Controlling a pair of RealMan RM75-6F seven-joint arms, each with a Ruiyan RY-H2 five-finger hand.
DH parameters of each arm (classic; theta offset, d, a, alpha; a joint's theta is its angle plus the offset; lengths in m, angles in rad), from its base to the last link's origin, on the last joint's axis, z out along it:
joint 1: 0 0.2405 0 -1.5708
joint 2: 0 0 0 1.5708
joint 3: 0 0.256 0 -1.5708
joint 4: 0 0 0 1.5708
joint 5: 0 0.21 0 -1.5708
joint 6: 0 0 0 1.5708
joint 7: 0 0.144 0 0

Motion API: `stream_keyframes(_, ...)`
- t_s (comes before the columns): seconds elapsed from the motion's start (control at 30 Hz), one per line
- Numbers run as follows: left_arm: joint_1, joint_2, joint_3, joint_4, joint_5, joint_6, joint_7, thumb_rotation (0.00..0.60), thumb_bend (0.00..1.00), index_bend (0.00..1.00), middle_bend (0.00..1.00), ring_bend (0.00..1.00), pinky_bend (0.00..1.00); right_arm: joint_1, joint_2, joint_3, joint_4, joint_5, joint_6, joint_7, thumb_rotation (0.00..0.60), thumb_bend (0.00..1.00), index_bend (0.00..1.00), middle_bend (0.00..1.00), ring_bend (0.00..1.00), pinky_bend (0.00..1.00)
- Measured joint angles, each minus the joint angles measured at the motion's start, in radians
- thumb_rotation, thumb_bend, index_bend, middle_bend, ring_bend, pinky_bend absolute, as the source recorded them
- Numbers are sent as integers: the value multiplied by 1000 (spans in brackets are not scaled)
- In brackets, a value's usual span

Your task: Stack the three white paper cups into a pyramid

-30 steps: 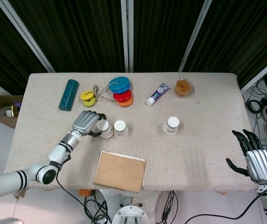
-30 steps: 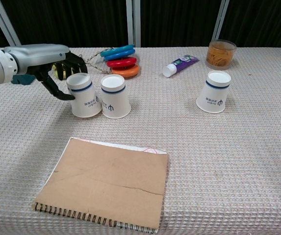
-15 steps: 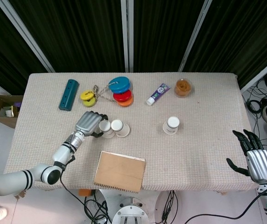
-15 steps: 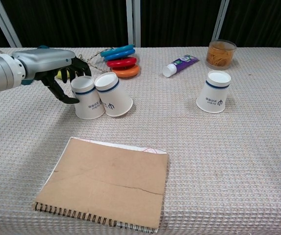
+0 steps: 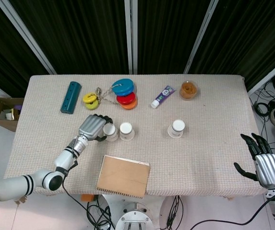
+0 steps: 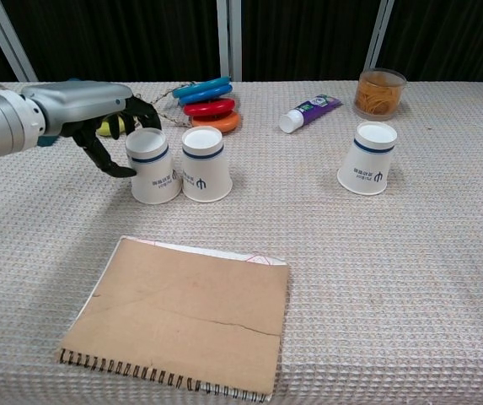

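Note:
Three white paper cups with blue bands stand upside down on the table. The left cup [image 5: 110,132] [image 6: 153,166] and the middle cup [image 5: 126,131] [image 6: 205,164] stand side by side, touching. The third cup [image 5: 176,128] [image 6: 369,158] stands alone further right. My left hand [image 5: 91,127] [image 6: 98,114] wraps the left cup from its left, thumb in front near the base and fingers curled behind. My right hand [image 5: 267,165] hangs open off the table's right front corner, holding nothing; only the head view shows it.
A brown spiral notebook [image 6: 178,316] lies near the front edge below the cups. Along the back lie a teal block [image 5: 70,103], yellow, blue, red and orange rings [image 5: 124,94] [image 6: 205,106], a purple tube [image 6: 310,112] and a container of rubber bands [image 6: 380,91].
My left hand slid the left cup rightward against the middle cup, which tipped half a second ago and now stands upright again. The right hand stayed still.

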Motion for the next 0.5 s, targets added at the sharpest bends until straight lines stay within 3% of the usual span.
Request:
stream_keyframes(0.17, 2, 0, -1, -14, -14, 22, 9, 600, 127, 238, 163, 147, 291, 9, -2, -2, 1, -7, -16, -3, 600, 201, 93, 171, 26, 126)
stream_keyframes(0.5, 50, 60, 12, -114, 4, 123, 20, 600, 124, 227, 155, 145, 277, 113, -12, 34, -49, 18, -176, -123, 600, 184, 62, 161, 26, 126)
